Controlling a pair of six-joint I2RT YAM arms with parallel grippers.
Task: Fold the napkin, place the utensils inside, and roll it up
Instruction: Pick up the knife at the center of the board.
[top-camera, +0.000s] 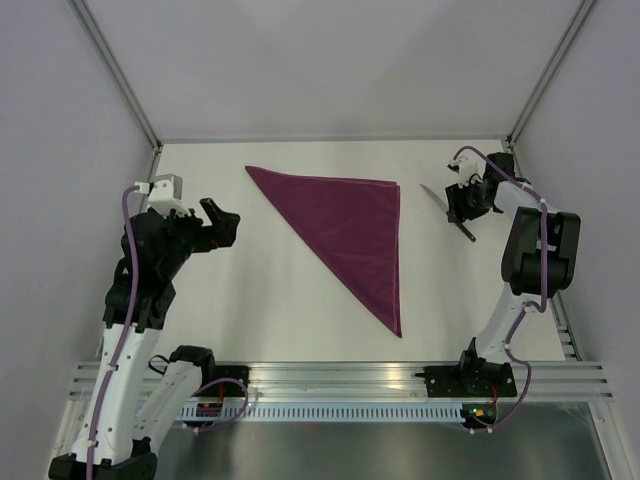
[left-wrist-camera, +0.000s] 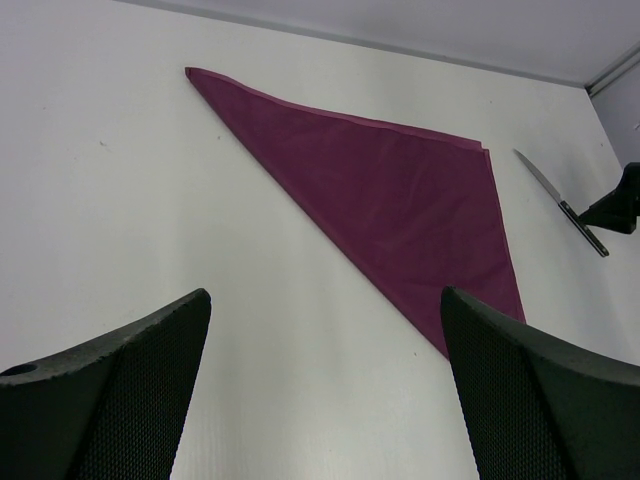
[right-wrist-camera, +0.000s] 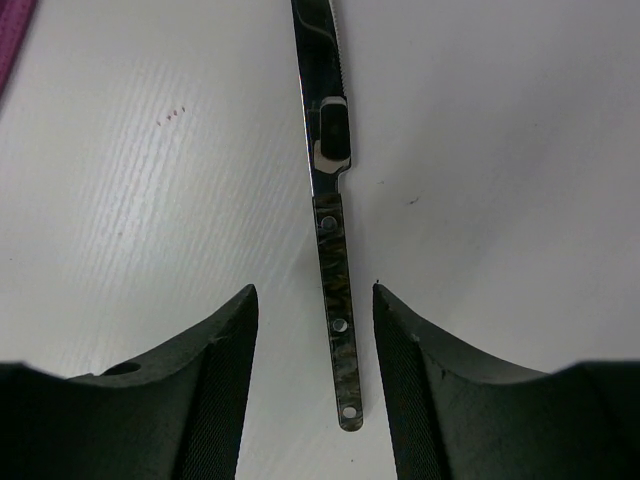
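Observation:
The plum-purple napkin (top-camera: 350, 225) (left-wrist-camera: 400, 200) lies flat on the white table, folded into a triangle with its long edge running from far left to near right. A knife (top-camera: 434, 198) (left-wrist-camera: 560, 200) (right-wrist-camera: 335, 270) with a silvery blade and a dark riveted handle lies to the right of it. My right gripper (top-camera: 467, 208) (right-wrist-camera: 314, 289) is low over the handle, jaws open on either side of it with a gap on both sides. My left gripper (top-camera: 222, 225) (left-wrist-camera: 325, 293) hangs wide open and empty left of the napkin. A sliver of napkin (right-wrist-camera: 10, 40) shows at the right wrist view's left edge.
Grey walls (top-camera: 60, 150) enclose the white table (top-camera: 260, 300) on three sides. An aluminium rail (top-camera: 340, 378) with the arm bases runs along the near edge.

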